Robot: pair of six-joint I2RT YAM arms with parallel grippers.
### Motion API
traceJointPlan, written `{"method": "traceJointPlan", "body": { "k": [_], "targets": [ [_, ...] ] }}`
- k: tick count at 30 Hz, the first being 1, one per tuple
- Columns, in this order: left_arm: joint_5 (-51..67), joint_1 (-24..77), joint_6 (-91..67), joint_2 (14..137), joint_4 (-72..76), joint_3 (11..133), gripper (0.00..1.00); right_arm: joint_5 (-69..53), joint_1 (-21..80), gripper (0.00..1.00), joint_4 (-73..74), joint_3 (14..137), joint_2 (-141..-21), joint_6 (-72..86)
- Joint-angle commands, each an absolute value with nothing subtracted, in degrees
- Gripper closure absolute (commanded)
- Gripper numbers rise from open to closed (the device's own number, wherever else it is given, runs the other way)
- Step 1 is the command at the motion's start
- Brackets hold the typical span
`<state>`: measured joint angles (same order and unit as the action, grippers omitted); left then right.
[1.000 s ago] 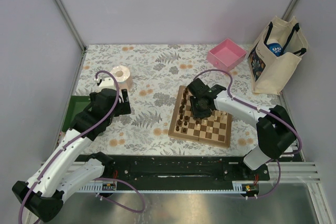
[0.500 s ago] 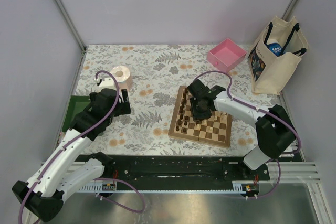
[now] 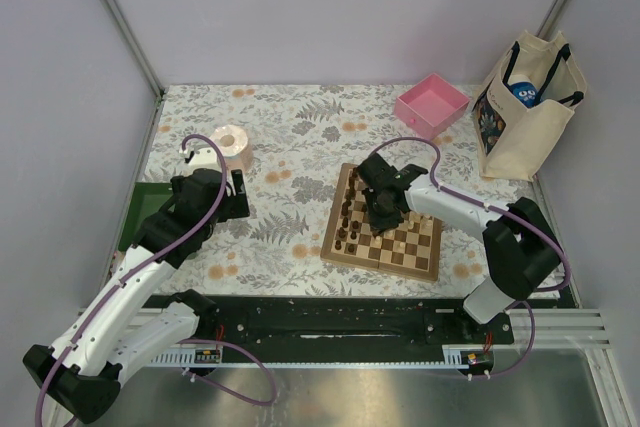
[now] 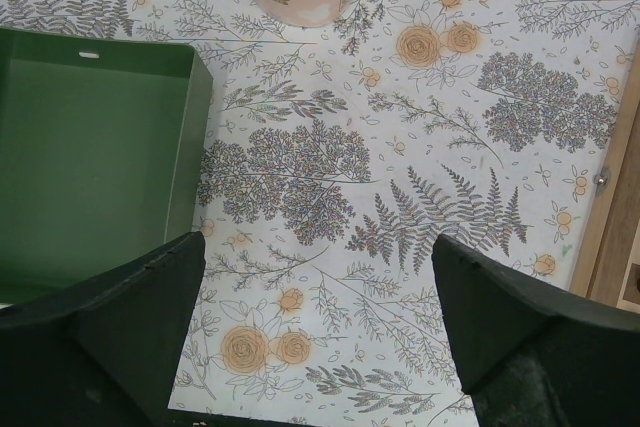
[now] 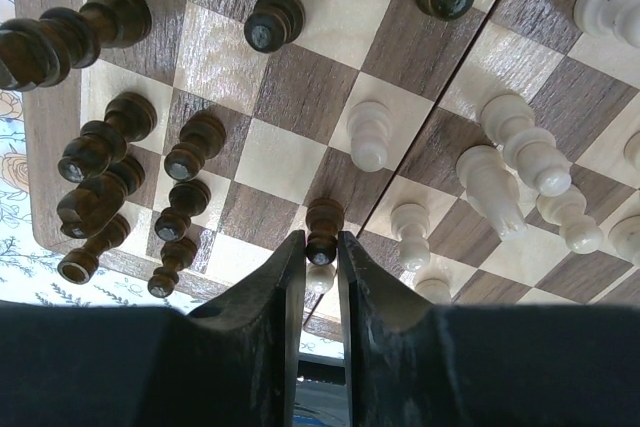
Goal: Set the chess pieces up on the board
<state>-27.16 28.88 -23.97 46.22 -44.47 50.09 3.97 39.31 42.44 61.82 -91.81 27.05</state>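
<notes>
Right gripper (image 5: 320,239) low over the board (image 5: 273,160), near the middle. Jaws pinched on a dark pawn (image 5: 322,219); probably not lifted yet, hard to judge from here. Left gripper (image 4: 315,247) idle, gaping over the floral cloth (image 4: 300,177). Dark pieces (image 5: 100,152) huddle at one side, pale pieces (image 5: 510,142) loose mid-board. Pick-up step; next calls for a straight lift clear of neighbours, then its home square

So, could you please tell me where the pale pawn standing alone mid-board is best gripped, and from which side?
Probably take the pale pawn from straight above, by the slim neck under its round head: it stands upright, with free space on both sides for the fingers.
</notes>
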Motion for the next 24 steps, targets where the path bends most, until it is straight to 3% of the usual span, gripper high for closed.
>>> {"method": "traceJointPlan", "body": {
  "k": [1,24],
  "targets": [
    [-26.5,28.6,-23.6,45.9,-43.7,49.8,0.01,4.8,39.1,0.74,41.3,62.3,-91.5,27.2],
    [-26.6,28.6,-23.6,45.7,-43.6,49.7,0.01,4.0,39.1,0.75,40.5,76.1,-98.3,25.4]
  ]
}}
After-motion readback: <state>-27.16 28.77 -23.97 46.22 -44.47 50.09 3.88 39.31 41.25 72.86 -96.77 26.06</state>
